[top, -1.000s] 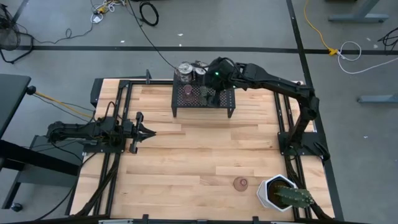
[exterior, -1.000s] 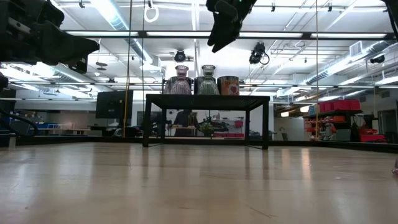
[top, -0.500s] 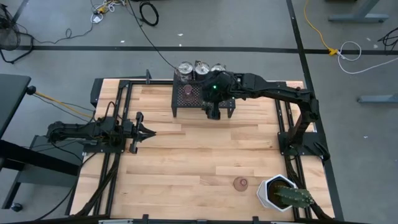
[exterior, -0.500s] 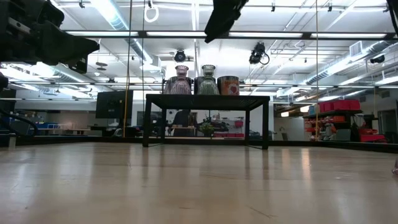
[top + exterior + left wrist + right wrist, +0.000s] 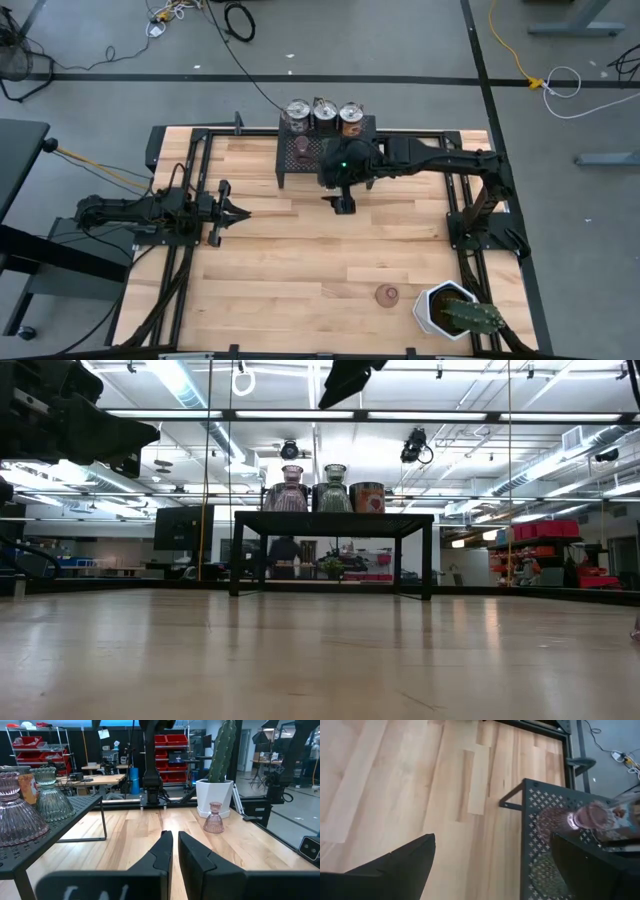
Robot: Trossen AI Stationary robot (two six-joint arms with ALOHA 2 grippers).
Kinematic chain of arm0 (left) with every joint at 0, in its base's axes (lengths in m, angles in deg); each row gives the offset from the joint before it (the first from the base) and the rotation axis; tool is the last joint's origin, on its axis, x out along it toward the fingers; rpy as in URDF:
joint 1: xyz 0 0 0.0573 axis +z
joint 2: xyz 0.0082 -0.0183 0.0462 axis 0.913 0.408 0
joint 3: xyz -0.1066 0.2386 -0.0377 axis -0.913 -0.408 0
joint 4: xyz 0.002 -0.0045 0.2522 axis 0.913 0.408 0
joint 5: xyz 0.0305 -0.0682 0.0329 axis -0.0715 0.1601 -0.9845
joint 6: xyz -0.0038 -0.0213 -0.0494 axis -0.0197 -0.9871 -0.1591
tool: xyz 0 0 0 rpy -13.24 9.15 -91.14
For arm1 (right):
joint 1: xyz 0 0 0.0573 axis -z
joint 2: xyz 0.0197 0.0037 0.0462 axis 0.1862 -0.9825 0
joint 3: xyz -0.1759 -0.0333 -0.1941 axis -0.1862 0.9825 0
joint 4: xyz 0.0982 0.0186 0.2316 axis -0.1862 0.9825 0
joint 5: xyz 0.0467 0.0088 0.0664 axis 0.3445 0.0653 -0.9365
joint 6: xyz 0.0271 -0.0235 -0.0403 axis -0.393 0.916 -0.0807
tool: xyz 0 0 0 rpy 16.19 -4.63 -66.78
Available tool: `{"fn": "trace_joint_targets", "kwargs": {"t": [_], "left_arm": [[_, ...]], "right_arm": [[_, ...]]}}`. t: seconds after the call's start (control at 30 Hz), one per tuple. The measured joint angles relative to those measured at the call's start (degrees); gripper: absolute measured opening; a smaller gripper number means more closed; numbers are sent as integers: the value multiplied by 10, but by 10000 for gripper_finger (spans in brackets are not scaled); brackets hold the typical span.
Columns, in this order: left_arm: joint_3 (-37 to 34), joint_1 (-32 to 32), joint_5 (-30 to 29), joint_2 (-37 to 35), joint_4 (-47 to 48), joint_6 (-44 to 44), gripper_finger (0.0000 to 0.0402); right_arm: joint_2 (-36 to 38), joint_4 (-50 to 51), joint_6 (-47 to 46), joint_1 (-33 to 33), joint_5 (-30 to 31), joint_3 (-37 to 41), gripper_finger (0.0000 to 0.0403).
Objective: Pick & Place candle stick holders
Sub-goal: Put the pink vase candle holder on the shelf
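Pink glass holder (image 5: pixel 386 294) upright on bare table near front edge, just beside white cactus pot (image 5: pixel 440 308). Stem axis vertical.
Left gripper (image 5: pixel 232 212) parked at left side, fingers nearly together; holder lies across table, toward right front.
Right gripper (image 5: pixel 342 203) hovers just off black mesh rack (image 5: pixel 300 172), fingers wide apart, empty; nearer arm by judgement.
Three cans (image 5: pixel 323 113) stand along rack's far edge.

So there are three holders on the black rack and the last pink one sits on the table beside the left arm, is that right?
Not quite. The pink holder sits on the table beside the white cactus pot, far from the left arm, as the high view shows. Only two holders stand on the black rack.
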Motion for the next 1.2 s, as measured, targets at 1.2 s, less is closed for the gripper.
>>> {"fn": "trace_joint_targets", "kwargs": {"t": [1.2], "left_arm": [[0, 0, 0, 0, 0, 0, 34]], "right_arm": [[-1, 1, -53, -39, -2, 0, 391]]}}
